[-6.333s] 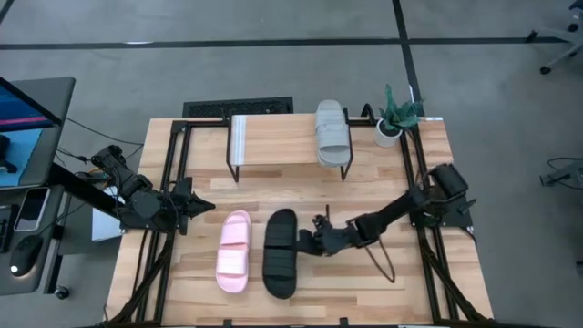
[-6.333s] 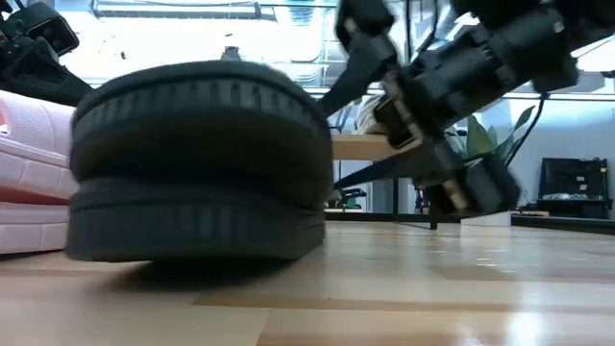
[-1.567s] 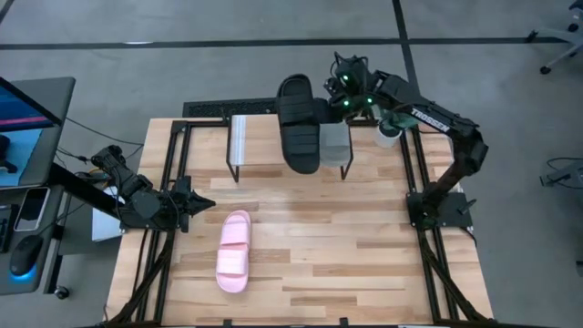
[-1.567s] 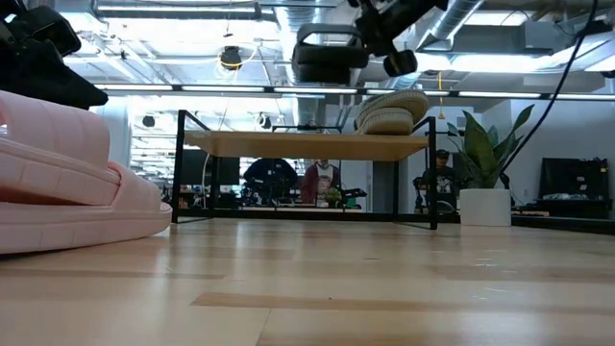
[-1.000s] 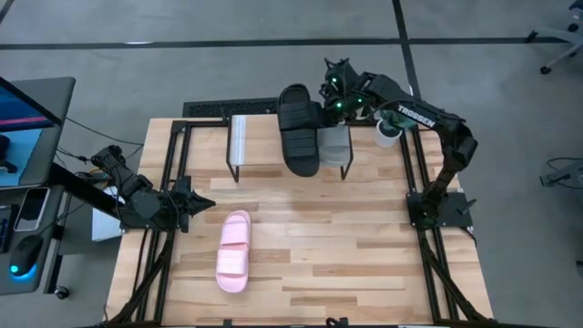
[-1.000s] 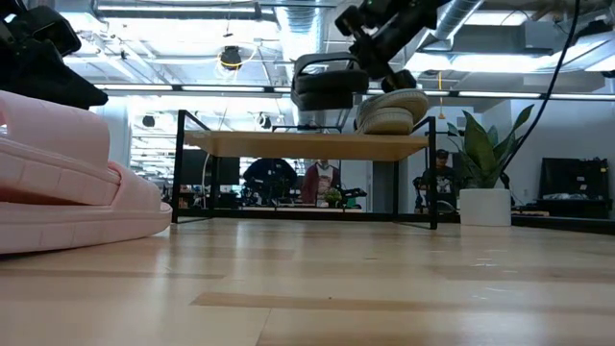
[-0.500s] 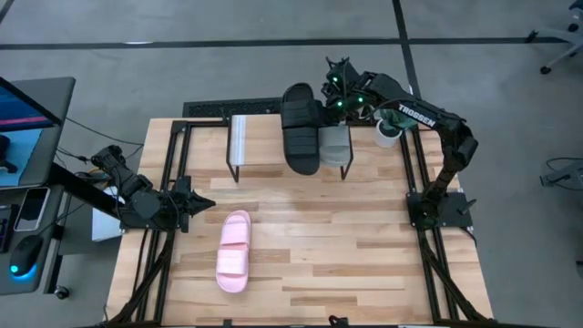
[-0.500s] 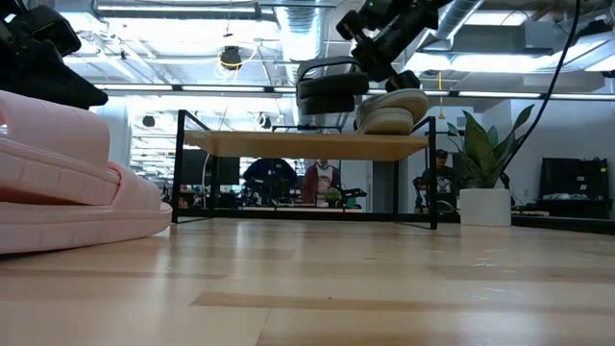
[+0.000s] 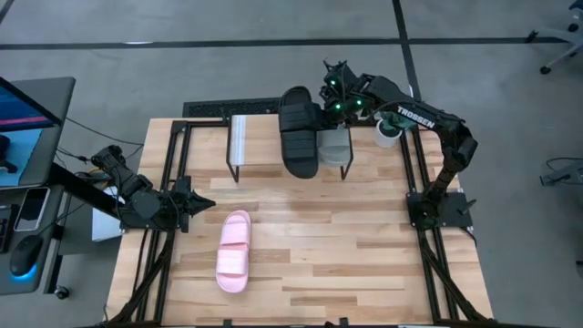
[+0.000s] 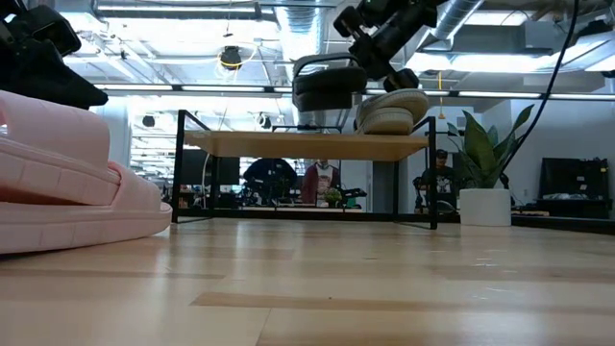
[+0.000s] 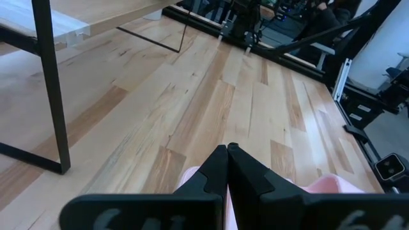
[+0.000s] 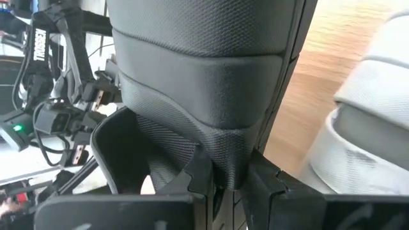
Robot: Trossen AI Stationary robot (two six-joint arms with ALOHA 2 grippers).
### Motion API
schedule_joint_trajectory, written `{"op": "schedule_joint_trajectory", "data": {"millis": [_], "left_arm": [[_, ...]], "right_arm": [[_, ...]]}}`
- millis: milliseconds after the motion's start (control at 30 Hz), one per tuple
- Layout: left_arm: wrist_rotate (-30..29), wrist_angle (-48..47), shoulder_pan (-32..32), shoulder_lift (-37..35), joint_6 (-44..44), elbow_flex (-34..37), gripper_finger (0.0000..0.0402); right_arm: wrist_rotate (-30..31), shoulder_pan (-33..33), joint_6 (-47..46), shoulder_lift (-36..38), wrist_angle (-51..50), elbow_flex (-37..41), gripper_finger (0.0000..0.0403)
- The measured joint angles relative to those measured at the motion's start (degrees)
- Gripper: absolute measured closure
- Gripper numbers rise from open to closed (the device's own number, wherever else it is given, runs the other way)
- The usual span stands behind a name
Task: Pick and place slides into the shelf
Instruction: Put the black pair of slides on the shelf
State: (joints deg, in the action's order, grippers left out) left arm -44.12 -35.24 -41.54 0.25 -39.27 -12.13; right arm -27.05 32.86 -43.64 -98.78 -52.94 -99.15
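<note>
Moved up off the tabletop [image 9: 364, 246]: black foam slide [image 9: 300, 129], pinched tight in right pincer [image 9: 330, 98], hanging over small wooden shelf [image 9: 264, 141] beside grey foam slide [image 9: 333, 146]. Might bump it, knocking both off.

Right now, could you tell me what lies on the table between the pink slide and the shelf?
Nothing: in the high view only bare table planks separate the pink slide from the shelf.
</note>
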Motion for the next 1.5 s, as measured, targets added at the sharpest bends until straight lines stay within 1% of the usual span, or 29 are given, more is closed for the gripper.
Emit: {"op": "schedule_joint_trajectory", "data": {"millis": [200,367,633,733,833,933,1100,1233,1500], "left_arm": [[0.0,0.0,0.0,0.0,0.0,0.0,0.0401],[0.0,0.0,0.0,0.0,0.0,0.0,0.0401],[0.0,0.0,0.0,0.0,0.0,0.0,0.0401],[0.0,0.0,0.0,0.0,0.0,0.0,0.0401],[0.4,0.0,0.0,0.0,-0.2,0.0,0.0401],[0.4,0.0,0.0,0.0,-0.2,0.0,0.0401],[0.3,0.0,0.0,0.0,0.2,0.0,0.0401],[0.3,0.0,0.0,0.0,0.4,0.0,0.0401],[0.3,0.0,0.0,0.0,0.5,0.0,0.0401]], "right_arm": [[2.0,0.3,-0.6,0.0,0.0,0.0,0.0363],[2.0,0.7,-1.9,0.0,0.1,0.0,0.0363],[0.3,-1.5,-2.4,-4.7,2.9,-0.1,0.0363],[-0.2,-1.5,-2.0,-6.3,2.4,-0.2,0.0363],[-0.4,-0.8,-2.0,-6.2,2.2,-0.2,0.0363],[0.9,-0.1,-2.2,-5.8,1.5,-0.1,0.0363],[3.6,1.2,-2.2,-4.6,-3.0,-0.1,0.0363],[4.5,1.7,-1.7,-4.4,-5.7,-0.1,0.0365],[7.0,1.6,-1.1,-4.4,-6.4,-0.1,0.0367]]}}
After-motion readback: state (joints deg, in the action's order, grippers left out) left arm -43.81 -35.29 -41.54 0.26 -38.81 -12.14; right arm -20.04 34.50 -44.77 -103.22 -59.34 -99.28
